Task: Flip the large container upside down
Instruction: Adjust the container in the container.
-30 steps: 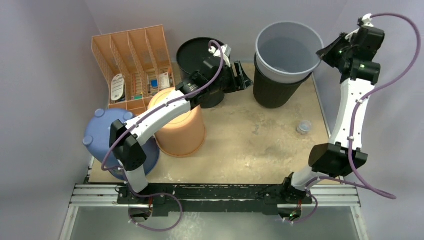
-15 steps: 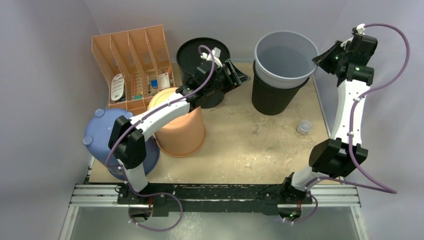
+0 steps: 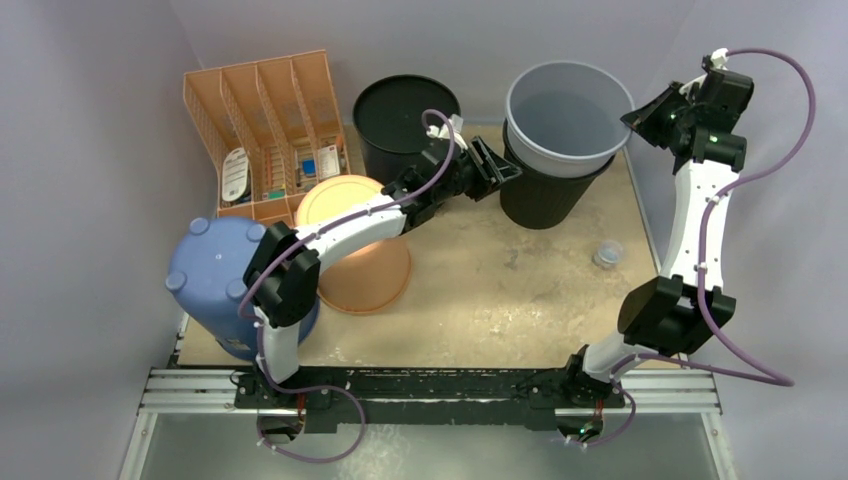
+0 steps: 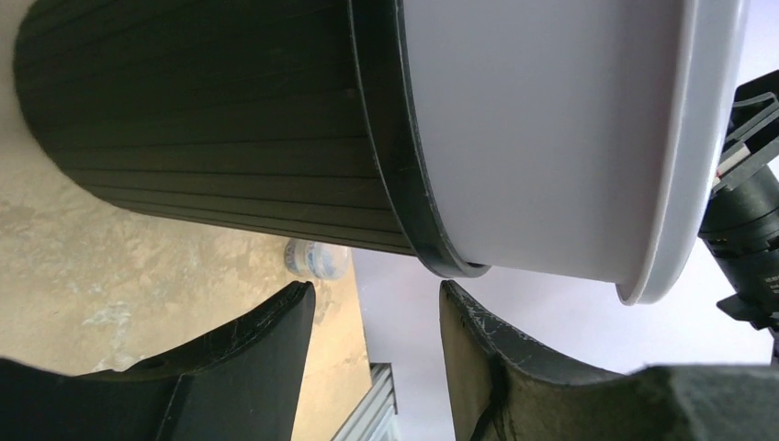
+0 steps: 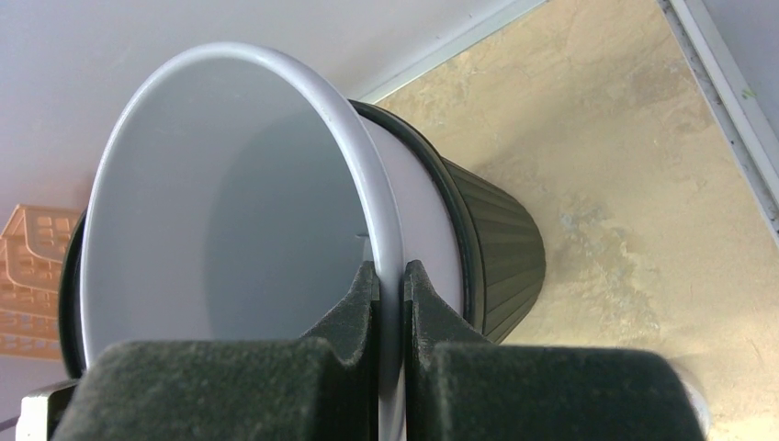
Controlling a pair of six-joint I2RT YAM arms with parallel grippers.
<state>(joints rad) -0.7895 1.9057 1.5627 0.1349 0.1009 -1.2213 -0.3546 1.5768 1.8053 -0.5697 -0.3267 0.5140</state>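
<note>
The grey bucket (image 3: 565, 105) stands mouth-up, nested in the black bin (image 3: 540, 205) at the far right of the tabletop (image 3: 480, 280).
Your right jaws are clamped narrow on the grey bucket's right rim, one finger inside and one outside. Your left jaws stand apart with nothing between them, just beside the black bin's ribbed wall on its left side; you cannot tell whether they touch it.

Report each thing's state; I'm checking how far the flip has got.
grey bin: mouth up, nested in black bin
right gripper: jaws shut on grey bin rim
left gripper: jaws open, empty
orange bin: upside down
blue bin: upside down
</note>
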